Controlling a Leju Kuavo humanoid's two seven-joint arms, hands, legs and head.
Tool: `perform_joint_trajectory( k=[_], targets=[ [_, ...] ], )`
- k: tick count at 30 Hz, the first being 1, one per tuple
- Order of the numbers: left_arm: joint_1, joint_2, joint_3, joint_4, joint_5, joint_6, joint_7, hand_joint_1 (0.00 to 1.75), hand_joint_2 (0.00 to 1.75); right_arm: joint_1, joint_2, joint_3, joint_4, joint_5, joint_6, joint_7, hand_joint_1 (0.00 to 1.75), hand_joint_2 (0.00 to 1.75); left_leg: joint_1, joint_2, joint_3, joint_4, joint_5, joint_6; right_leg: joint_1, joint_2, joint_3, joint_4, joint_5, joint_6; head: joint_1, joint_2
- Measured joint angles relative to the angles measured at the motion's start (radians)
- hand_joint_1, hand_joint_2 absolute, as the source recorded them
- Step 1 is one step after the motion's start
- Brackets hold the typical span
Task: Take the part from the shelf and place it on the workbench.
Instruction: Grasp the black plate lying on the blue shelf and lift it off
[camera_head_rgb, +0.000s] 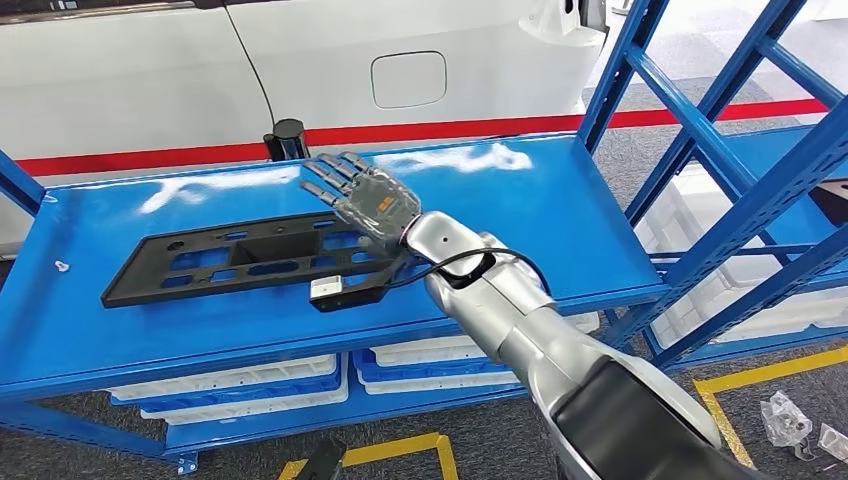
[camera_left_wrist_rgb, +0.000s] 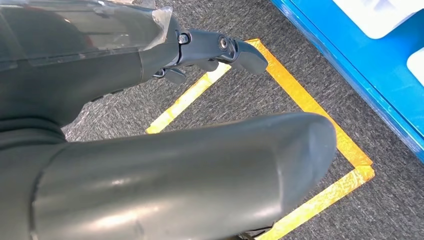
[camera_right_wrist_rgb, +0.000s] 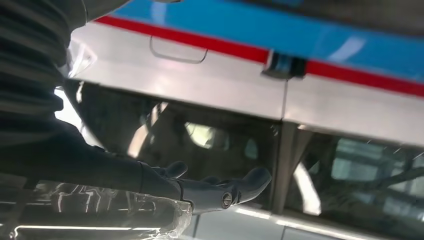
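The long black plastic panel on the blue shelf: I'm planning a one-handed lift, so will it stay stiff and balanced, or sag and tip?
The long black plastic panel looks thin, flat and full of cutouts, so probably light but somewhat flexible. The right hand is above one end; lifted there, the far end would likely droop or swing. On the glossy blue shelf it may slide.

left robot hand (camera_left_wrist_rgb: 220, 50): empty, fingers extended | yellow floor tape (camera_left_wrist_rgb: 320, 117) | grey carpet (camera_left_wrist_rgb: 310, 65)

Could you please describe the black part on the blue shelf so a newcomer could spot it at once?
Find the blue shelf in front of the white car. The part lies flat on it, by the right robot hand: long, black, full of cut-out openings.
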Motion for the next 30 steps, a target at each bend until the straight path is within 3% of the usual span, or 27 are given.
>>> perform_joint_trajectory(
  k=[9, 24, 30],
  targets=[
    [0.000, -0.001, 0.017, 0.000, 0.014, 0.008, -0.001, 0.00, 0.00, 0.048, 0.060, 0.053, -0.008, -0.044, 0.141, -0.034, 0.00, 1.75, 0.000, 0.000, 0.000, -0.001, 0.000, 0.000, 0.000, 0.000, -0.003, 0.001, -0.002, -0.001, 0.000, 0.000],
    [0.003, -0.001, 0.028, 0.000, 0.019, 0.009, -0.005, 0.00, 0.00, 0.066, 0.071, 0.078, -0.011, -0.059, 0.169, -0.028, 0.00, 1.75, 0.000, 0.000, 0.000, -0.001, 0.000, 0.000, 0.000, 0.000, -0.002, 0.001, -0.001, -0.001, 0.000, 0.000],
    [0.005, -0.001, 0.028, 0.000, 0.013, 0.005, -0.005, 0.00, 0.00, 0.066, 0.050, 0.096, -0.011, -0.061, 0.141, 0.043, 0.00, 1.75, 0.000, 0.000, 0.000, -0.001, 0.000, 0.000, 0.000, 0.000, -0.004, 0.001, -0.002, -0.001, 0.000, 0.000]
  ],
)
